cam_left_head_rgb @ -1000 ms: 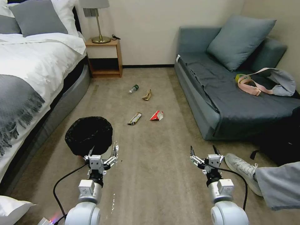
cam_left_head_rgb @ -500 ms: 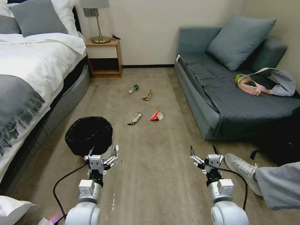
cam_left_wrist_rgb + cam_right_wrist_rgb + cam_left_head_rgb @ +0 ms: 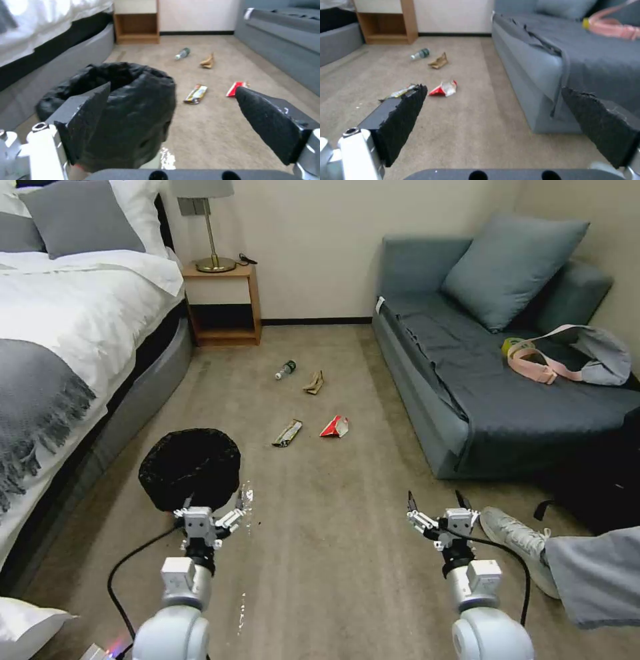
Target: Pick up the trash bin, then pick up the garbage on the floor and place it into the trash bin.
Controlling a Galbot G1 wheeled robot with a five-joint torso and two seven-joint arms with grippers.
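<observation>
The trash bin [image 3: 190,467], white with a crinkly black bag over its rim, stands on the carpet by the bed; it is close in the left wrist view [image 3: 133,100]. My left gripper [image 3: 212,505] is open just short of the bin's near right side, one finger in front of the bag. My right gripper [image 3: 435,499] hangs open over bare carpet. Farther ahead lies the garbage: a clear bottle [image 3: 285,370], tan paper [image 3: 314,383], a yellow-green wrapper [image 3: 287,433] and a red-and-white carton [image 3: 335,427]. The carton [image 3: 445,89] and wrapper [image 3: 400,92] lie ahead of the right gripper.
A bed [image 3: 60,353] runs along the left and a grey sofa [image 3: 467,400] along the right, with a wooden nightstand [image 3: 223,303] at the back wall. A person's shoe [image 3: 517,537] and leg rest on the floor beside my right arm. A bag [image 3: 587,357] lies on the sofa.
My left arm has shifted slightly to the left, its gripper still open beside the bin. The right arm has hardly moved, and the garbage lies as before.
</observation>
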